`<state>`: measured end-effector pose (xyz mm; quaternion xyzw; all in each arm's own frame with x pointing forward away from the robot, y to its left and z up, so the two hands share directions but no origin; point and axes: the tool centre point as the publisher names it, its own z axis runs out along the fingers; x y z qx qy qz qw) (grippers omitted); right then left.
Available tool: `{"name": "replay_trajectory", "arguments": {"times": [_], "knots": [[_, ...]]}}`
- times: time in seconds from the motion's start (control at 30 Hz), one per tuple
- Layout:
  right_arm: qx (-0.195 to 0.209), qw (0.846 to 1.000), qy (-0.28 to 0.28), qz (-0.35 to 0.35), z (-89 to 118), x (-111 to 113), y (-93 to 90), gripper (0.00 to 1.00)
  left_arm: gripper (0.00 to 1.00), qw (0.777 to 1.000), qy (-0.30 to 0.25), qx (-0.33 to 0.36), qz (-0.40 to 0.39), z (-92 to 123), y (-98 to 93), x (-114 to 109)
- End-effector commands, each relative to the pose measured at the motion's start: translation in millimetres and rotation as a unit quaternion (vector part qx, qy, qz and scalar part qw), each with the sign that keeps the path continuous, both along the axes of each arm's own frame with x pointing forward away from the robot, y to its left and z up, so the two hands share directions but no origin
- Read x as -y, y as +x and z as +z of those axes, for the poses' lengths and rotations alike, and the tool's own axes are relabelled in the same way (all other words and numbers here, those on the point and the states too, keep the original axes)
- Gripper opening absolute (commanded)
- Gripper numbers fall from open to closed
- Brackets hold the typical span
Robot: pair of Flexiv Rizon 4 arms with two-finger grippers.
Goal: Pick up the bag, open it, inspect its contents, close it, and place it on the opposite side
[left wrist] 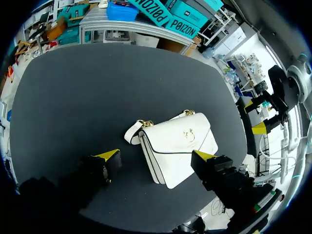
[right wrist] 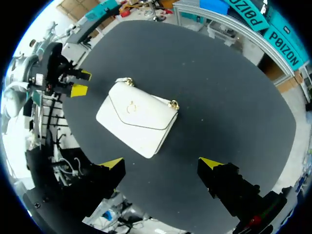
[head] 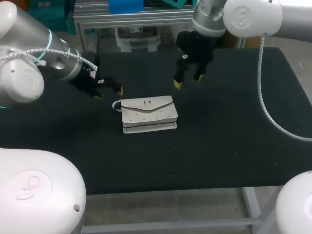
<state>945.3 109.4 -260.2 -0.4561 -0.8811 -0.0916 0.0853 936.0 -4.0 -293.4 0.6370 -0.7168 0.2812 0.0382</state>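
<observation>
Bag: flat white leather handbag (head: 148,114), long side running left to right
Nearer: left gripper (head: 109,92), fingers apart, beside its left end
Farther: right gripper (head: 188,81), fingers apart, empty

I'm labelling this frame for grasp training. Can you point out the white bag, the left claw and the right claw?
white bag (head: 148,113), head view, middle of its top face.
left claw (head: 109,93), head view, midway between its yellow tips.
right claw (head: 188,81), head view, midway between its yellow tips.

The white bag (head: 148,114) lies flat near the middle of the black tabletop (head: 224,146), flap closed, gold clasp (head: 146,103) up, short strap (head: 117,105) toward the left edge.
</observation>
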Motion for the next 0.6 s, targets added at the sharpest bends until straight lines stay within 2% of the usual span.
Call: {"name": "replay_trajectory", "arguments": {"times": [0.03,0.23,0.6], "knots": [[-0.041,0.998,-0.008,-0.047,0.0,-2.2,17.0,1.00,1.00,0.973,-0.018,-0.173,0.152,-7.4,15.7,5.1],[-0.016,0.994,0.008,-0.109,-1.1,0.5,20.1,1.00,1.00,0.960,-0.048,-0.250,0.119,-14.4,22.6,10.0],[-0.015,0.992,0.020,-0.122,-6.1,1.3,22.0,1.00,1.00,0.962,-0.042,-0.245,0.112,-14.0,22.9,10.5]]}}
